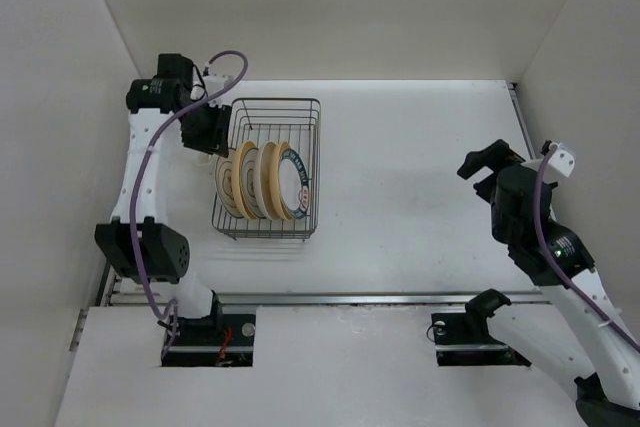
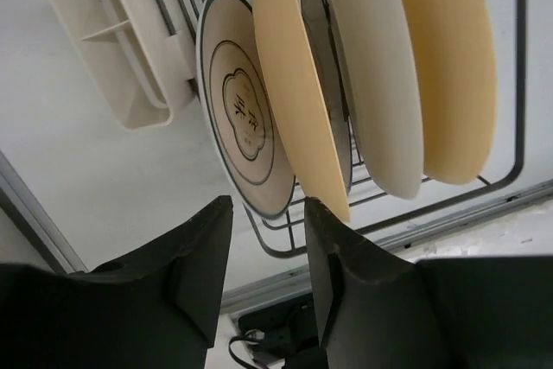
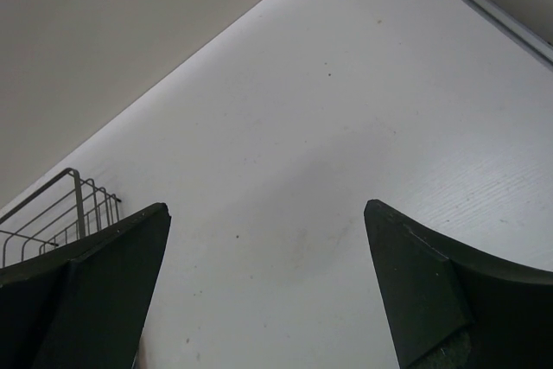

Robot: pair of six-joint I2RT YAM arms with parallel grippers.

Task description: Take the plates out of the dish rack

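The dish rack (image 1: 300,122) is a dark wire basket left of the table's middle. Several plates stand on edge in its near half: yellow-tan and cream ones (image 1: 246,182) and a white plate with a dark teal rim (image 1: 297,183) at the right end. My left gripper (image 1: 220,145) hangs over the rack's left side, just behind the plates. In the left wrist view its jaws (image 2: 268,209) stand partly open and hold nothing, with the lower edge of the leftmost plate (image 2: 242,118) just beyond the gap, beside a yellow-tan plate (image 2: 298,101). My right gripper (image 3: 268,222) is wide open over bare table.
A cream plastic piece (image 2: 121,32) hangs at the rack's side beyond the leftmost plate. The right arm (image 1: 525,212) is far right of the rack, whose corner (image 3: 60,209) shows at the left edge of the right wrist view. White walls enclose the table.
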